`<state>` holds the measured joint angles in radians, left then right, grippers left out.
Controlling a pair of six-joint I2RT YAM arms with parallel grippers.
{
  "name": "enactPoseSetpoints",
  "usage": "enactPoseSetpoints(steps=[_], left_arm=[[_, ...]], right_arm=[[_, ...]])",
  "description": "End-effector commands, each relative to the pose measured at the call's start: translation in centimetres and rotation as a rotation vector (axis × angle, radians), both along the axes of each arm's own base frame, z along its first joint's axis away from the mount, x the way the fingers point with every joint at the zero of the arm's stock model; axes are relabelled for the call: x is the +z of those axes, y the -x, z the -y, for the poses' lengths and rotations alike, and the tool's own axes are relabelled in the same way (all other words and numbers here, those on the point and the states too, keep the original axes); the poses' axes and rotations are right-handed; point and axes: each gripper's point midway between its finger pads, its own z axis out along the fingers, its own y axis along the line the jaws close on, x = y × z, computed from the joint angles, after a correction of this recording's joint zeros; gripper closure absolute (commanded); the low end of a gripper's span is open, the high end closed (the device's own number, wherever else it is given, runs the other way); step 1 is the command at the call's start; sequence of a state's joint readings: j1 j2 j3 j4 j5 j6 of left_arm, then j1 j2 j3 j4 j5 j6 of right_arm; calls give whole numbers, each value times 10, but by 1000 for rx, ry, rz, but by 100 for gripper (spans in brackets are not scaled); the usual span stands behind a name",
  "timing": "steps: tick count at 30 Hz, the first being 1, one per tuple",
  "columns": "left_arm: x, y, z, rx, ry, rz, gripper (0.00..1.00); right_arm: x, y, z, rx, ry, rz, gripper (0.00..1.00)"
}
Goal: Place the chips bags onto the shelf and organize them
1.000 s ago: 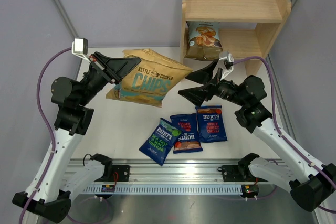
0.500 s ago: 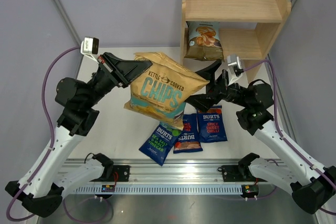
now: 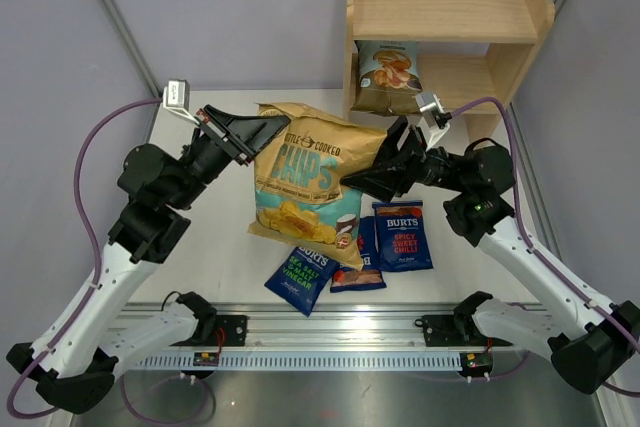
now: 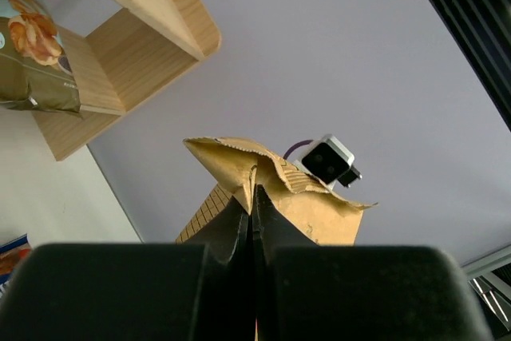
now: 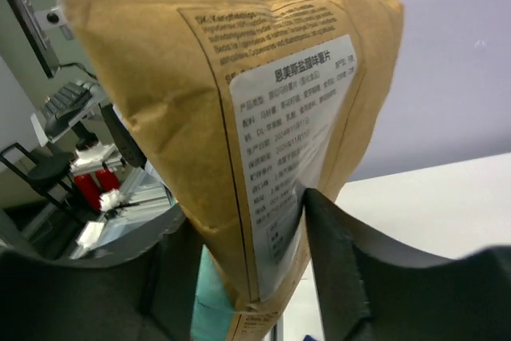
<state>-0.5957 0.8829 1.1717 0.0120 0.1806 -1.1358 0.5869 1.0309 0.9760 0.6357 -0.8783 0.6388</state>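
Observation:
The tan-and-teal "CHIPS" bag (image 3: 310, 182) hangs upright above the table, between both arms. My left gripper (image 3: 262, 127) is shut on its crimped top edge (image 4: 271, 173), jaws pressed together (image 4: 254, 193). My right gripper (image 3: 365, 172) is closing on the bag's right side; in the right wrist view the bag (image 5: 239, 93) fills the gap (image 5: 243, 221), with both fingers (image 5: 335, 261) against it. Three dark-blue BURTS bags (image 3: 403, 235) (image 3: 305, 272) (image 3: 362, 262) lie on the table, partly under the hanging bag. A light-blue-and-olive bag (image 3: 388, 77) stands in the lower tier of the wooden shelf (image 3: 440, 7).
The shelf stands at the table's back right, its top tier bare and its left panel (image 4: 152, 5) near the hanging bag. The olive bag (image 4: 32, 53) fills the lower tier's left part. A metal rail (image 3: 330, 332) runs along the near edge.
The left arm carried the tan bag rightward and turned it upright. The right gripper began to close its fingers around the bag's side.

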Motion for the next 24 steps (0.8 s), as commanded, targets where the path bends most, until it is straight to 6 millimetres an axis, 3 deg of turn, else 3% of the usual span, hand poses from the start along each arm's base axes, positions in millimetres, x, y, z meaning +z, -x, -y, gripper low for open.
enactPoseSetpoints(steps=[1,5,6,7,8,10,11,14,15,19,24], left_arm=[[11,-6,-19,119,7,42,100],[11,-5,-22,139,-18,71,99],[12,-4,-22,139,-25,81,95],[13,-2,-23,139,-33,95,87],[10,-1,-23,140,-59,121,69],[12,5,-26,145,-67,154,52],[6,4,-26,149,-84,166,28],[3,9,-29,157,-111,210,5],[1,12,-28,147,-123,229,1],[7,37,-24,85,-172,400,1],[3,97,-5,-185,-252,672,1]], right_arm=[[25,8,2,16,-45,-21,47],[21,-2,0,-15,-46,-81,67],[20,-4,-1,-11,-46,-96,72],[20,-2,-1,-2,-48,-97,73],[20,-1,-1,5,-51,-101,74],[23,4,1,24,-70,-103,78],[25,6,2,30,-77,-100,80],[31,14,6,54,-95,-91,80],[33,17,7,63,-99,-91,80],[39,24,8,94,-94,-90,81],[42,38,7,201,-50,-108,81]])
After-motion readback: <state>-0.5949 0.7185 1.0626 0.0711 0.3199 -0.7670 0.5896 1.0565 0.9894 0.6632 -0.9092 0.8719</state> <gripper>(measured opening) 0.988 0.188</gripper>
